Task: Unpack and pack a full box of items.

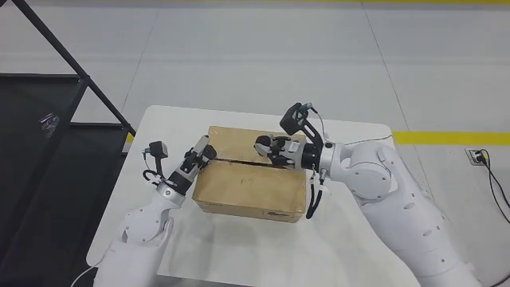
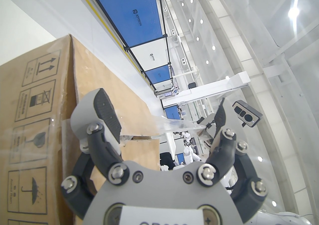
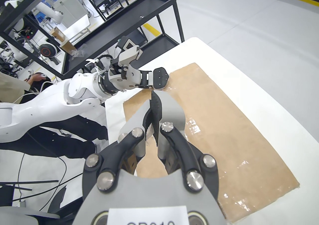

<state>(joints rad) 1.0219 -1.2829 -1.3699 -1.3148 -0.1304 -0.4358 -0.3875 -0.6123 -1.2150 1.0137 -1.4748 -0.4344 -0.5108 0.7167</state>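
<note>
Both claws at the still-sealed box, working on the tape.

Top view: the box (image 1: 251,179) sits mid-frame on the table (image 1: 239,263). My left claw (image 1: 204,154) is at its left end, probably to steady it, and my right claw (image 1: 265,145) is on the middle seam. Left wrist: the claw is spread wide, with a lifted tape (image 2: 174,124) strip crossing it. Right wrist: the fingers (image 3: 159,109) are pinched narrow at the seam, probably to peel. I can't tell whether they hold tape.

Right gripper (image 3: 155,101) – fingers pressed together – over cardboard box (image 3: 211,121) seam; left gripper (image 3: 157,83) touching box's left end.
</note>
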